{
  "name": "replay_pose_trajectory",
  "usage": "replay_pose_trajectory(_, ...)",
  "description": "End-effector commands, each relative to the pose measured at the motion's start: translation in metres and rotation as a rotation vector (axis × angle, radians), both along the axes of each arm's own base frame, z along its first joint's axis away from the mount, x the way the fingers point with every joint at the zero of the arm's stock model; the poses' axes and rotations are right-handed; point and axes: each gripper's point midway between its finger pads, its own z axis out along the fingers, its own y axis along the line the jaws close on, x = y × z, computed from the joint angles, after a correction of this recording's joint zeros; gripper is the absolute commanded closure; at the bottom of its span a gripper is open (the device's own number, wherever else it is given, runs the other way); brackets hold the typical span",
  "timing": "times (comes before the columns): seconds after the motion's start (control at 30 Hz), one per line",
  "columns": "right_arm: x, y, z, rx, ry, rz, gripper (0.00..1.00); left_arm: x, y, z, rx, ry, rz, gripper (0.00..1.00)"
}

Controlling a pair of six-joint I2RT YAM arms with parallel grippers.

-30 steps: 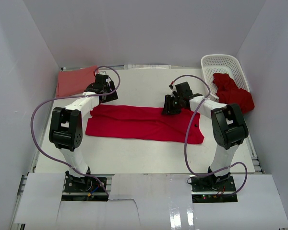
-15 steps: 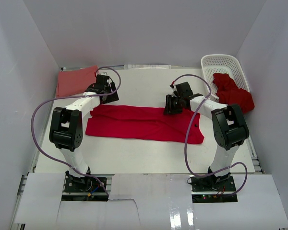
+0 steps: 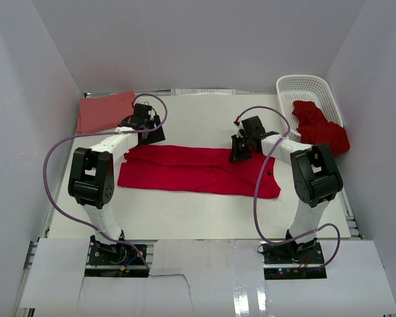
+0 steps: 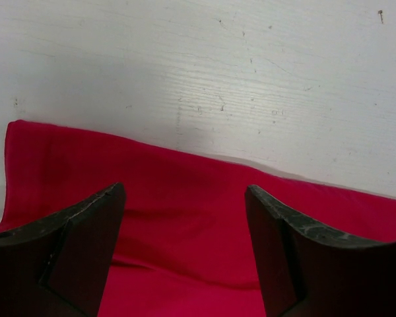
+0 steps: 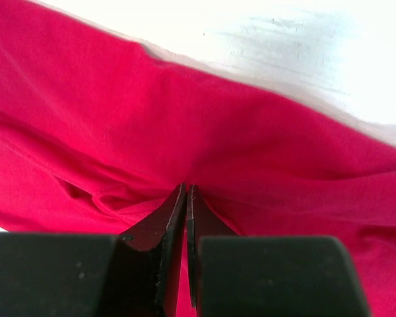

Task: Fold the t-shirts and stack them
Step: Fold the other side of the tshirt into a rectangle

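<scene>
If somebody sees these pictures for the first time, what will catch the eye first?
A long crimson shirt, folded into a strip, lies across the middle of the table. The right gripper is pinched shut on its right part, while the left gripper hangs open over its left end. A second red shirt spills from the white basket at the far right.

The left arm (image 3: 92,175) and right arm (image 3: 315,173) pair white link shells with bulky black joint housings. A purple cable (image 3: 49,165) loops beside each. Their bases (image 3: 115,254), toward 6 o'clock, show coloured wiring. The left gripper (image 4: 185,190) has matte black wedge fingers (image 4: 79,244) with scuffed grey edges; the right gripper (image 5: 187,187) has thin black blades.
</scene>
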Motion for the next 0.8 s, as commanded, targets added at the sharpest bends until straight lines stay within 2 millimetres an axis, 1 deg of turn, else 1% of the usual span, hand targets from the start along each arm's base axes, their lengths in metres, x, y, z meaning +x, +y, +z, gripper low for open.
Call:
replay_pose_trajectory(0.0, -0.001, 0.006, 0.023, 0.035, -0.058, 0.025, 0.92, 0.005, -0.006, 0.028, -0.031, -0.058, -0.005, 0.16)
replay_pose_trajectory(0.03, -0.002, 0.006, 0.024, 0.036, -0.054, 0.028, 0.92, 0.006, -0.006, 0.028, -0.033, -0.057, -0.006, 0.16)
replay_pose_trajectory(0.17, -0.007, 0.010, 0.039, 0.065, -0.075, 0.041, 0.92, 0.004, -0.009, 0.027, -0.048, -0.047, -0.009, 0.16)
replay_pose_trajectory(0.23, -0.015, 0.014, 0.042, 0.086, -0.065, 0.055, 0.92, 0.005, -0.010, 0.029, -0.052, -0.050, -0.012, 0.16)
replay_pose_trajectory(0.27, -0.017, 0.016, 0.048, 0.099, -0.072, 0.061, 0.92, 0.005, -0.010, 0.029, -0.053, -0.049, -0.011, 0.16)
replay_pose_trajectory(0.37, -0.034, 0.019, 0.049, 0.131, -0.021, 0.060, 0.92, 0.005, -0.012, 0.030, -0.061, -0.047, -0.016, 0.16)
replay_pose_trajectory(0.4, -0.041, 0.019, 0.046, 0.143, 0.017, 0.042, 0.92, 0.005, -0.012, 0.029, -0.061, -0.044, -0.017, 0.16)
replay_pose_trajectory(0.5, -0.057, 0.023, 0.043, 0.165, 0.057, 0.048, 0.92, 0.005, -0.012, 0.030, -0.059, -0.041, -0.016, 0.16)
replay_pose_trajectory(0.53, -0.066, 0.024, 0.037, 0.166, 0.080, 0.052, 0.92, 0.005, -0.012, 0.030, -0.062, -0.040, -0.018, 0.16)
replay_pose_trajectory(0.6, -0.074, 0.027, 0.033, 0.167, 0.100, 0.062, 0.92, 0.004, -0.012, 0.029, -0.058, -0.035, -0.017, 0.16)
replay_pose_trajectory(0.63, -0.081, 0.029, 0.028, 0.165, 0.119, 0.067, 0.92, 0.004, -0.012, 0.029, -0.057, -0.037, -0.016, 0.16)
replay_pose_trajectory(0.73, -0.091, 0.035, 0.025, 0.184, 0.128, 0.078, 0.92, 0.003, -0.012, 0.027, -0.053, -0.028, -0.015, 0.16)
replay_pose_trajectory(0.77, -0.098, 0.035, 0.024, 0.192, 0.140, 0.076, 0.92, 0.004, -0.012, 0.028, -0.053, -0.028, -0.016, 0.16)
